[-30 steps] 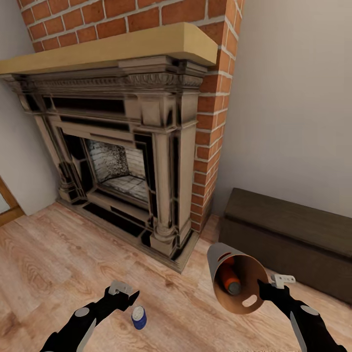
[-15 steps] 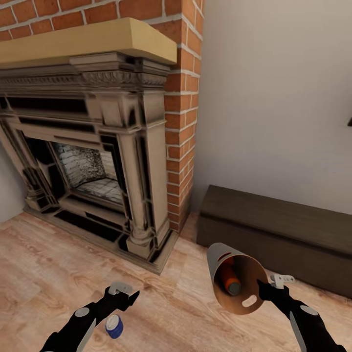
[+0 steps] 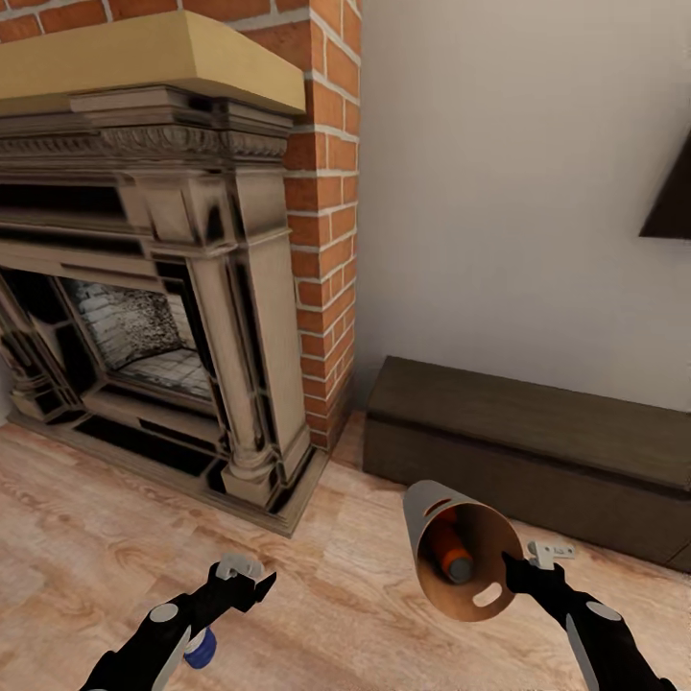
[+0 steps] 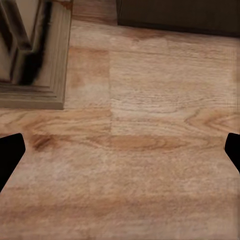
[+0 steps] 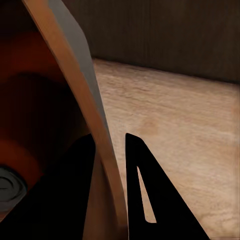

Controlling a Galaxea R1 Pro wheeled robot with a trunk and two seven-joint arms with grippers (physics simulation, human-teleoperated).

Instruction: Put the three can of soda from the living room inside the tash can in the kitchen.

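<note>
While tipped on its side with the mouth toward the head camera, grey trash can [image 3: 459, 547] held above the wood floor [image 3: 336, 595] by the right gripper [image 3: 518, 573], clamped on the rim nearest the robot. In the right wrist view, two dark fingers [image 5: 145, 190] closed either side of the can's thin wall [image 5: 85, 105], brown-orange inside face on one side, grey outside on the other. Two orange soda cans [image 3: 447, 551] lying inside the bin, the nearer one's silver end toward the opening; same can seen as a blurred orange mass with a silver end in the right wrist view [image 5: 12, 182]. Oval handle slot visible near the lower rim.

Left gripper [image 3: 245, 581] low over the floor, jaws spread wide and empty; fingertips [image 4: 10, 155] at opposite edges of the left wrist view with only bare boards between. Blue soda can [image 3: 199, 650] on the floor just beside and partly behind the left forearm, apart from the fingers.

Brick fireplace [image 3: 192, 288] with carved surround and pale wooden mantel at the left of the head view. Low dark-brown cabinet [image 3: 537, 451] along the pale wall [image 3: 518, 192] to the right. Dark angular shape at the right edge of the head view, nature not determinable
</note>
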